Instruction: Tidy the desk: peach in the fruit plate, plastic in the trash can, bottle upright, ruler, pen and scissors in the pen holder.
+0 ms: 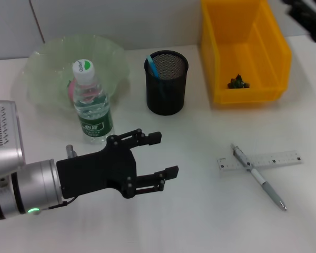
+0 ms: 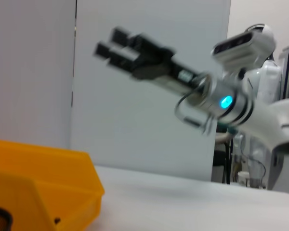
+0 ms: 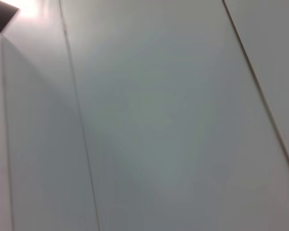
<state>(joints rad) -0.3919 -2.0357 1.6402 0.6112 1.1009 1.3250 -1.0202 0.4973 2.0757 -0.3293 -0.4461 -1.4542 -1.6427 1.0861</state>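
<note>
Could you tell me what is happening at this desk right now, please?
A two-armed robot is tidying the desk. Its left end effector is open and holds nothing, poised over the table just in front of the water bottle, which stands upright before the green fruit plate. The ruler and the pen lying across it are on the table, not yet in the black mesh pen holder. The right end effector is raised off the desk, near the wall.
</note>
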